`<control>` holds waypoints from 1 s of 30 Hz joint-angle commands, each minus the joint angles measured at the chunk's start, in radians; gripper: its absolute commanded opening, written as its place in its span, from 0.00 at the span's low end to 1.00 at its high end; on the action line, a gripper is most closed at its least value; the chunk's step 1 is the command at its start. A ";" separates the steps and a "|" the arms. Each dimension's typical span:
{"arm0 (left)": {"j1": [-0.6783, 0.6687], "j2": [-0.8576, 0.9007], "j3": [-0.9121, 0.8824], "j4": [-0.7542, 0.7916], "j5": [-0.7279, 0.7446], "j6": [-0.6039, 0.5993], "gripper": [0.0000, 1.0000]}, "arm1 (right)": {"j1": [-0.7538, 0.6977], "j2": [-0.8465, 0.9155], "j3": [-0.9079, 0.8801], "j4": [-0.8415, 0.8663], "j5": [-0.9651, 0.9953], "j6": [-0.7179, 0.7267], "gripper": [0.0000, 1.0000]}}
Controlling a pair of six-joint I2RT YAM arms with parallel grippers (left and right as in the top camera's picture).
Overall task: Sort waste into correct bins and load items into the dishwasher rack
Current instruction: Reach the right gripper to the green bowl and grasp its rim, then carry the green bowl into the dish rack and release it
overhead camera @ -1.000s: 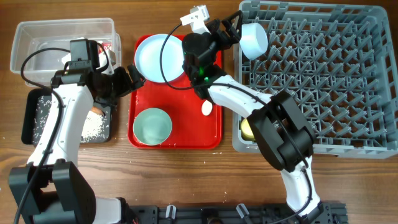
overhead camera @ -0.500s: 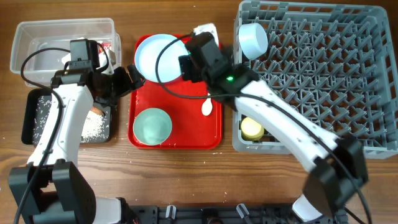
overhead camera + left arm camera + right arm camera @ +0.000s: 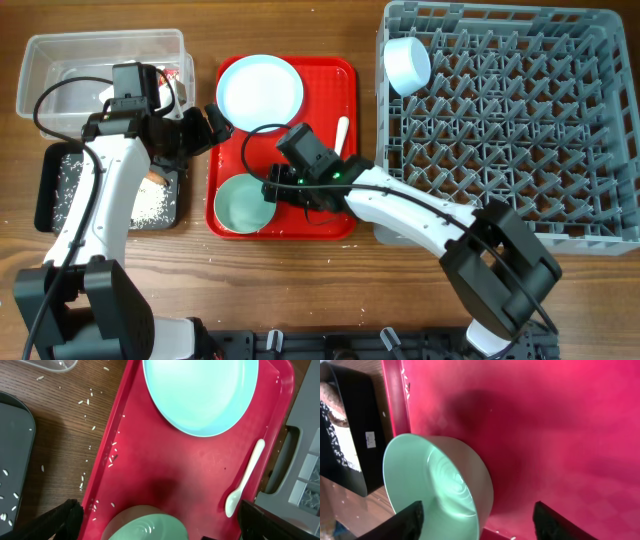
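The mint-green bowl stands at the front of the red tray. My right gripper is open astride its right wall, one finger over the inside and the other over the tray. Farther back on the tray are the pale blue plate and the white spoon. My left gripper hangs open and empty over the tray's left edge. A pale blue bowl sits in the far-left corner of the grey dishwasher rack.
The clear tub at the back left holds a red-and-white wrapper. In front of it, the black tray holds white rice. Loose rice grains lie on the wood by the tray's left rim.
My right arm has swung from the pale blue bowl in the rack back over the red tray and down to the mint-green bowl, its jaws narrowing. The left arm has stayed put.
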 commanded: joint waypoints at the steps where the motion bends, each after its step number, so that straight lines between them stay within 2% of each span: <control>1: 0.003 -0.008 0.013 0.003 -0.003 -0.002 1.00 | 0.008 0.053 -0.013 0.017 -0.047 0.031 0.60; 5: 0.003 -0.008 0.013 0.003 -0.003 -0.002 1.00 | 0.009 0.075 -0.013 0.037 -0.064 0.029 0.45; 11: 0.003 -0.008 0.013 0.003 -0.003 -0.002 1.00 | 0.009 0.077 -0.013 0.034 -0.061 0.026 0.34; 15: 0.003 -0.008 0.013 0.003 -0.003 -0.002 1.00 | 0.008 0.077 -0.013 0.032 -0.060 0.026 0.22; 18: 0.003 -0.008 0.013 0.003 -0.003 -0.002 1.00 | 0.009 0.077 -0.013 0.031 -0.060 0.023 0.05; 26: 0.003 -0.008 0.013 0.003 -0.003 -0.002 1.00 | 0.003 0.070 -0.012 0.029 -0.069 0.014 0.04; 30: 0.003 -0.008 0.013 0.003 -0.003 -0.002 1.00 | -0.024 -0.026 -0.010 -0.011 -0.017 -0.053 0.04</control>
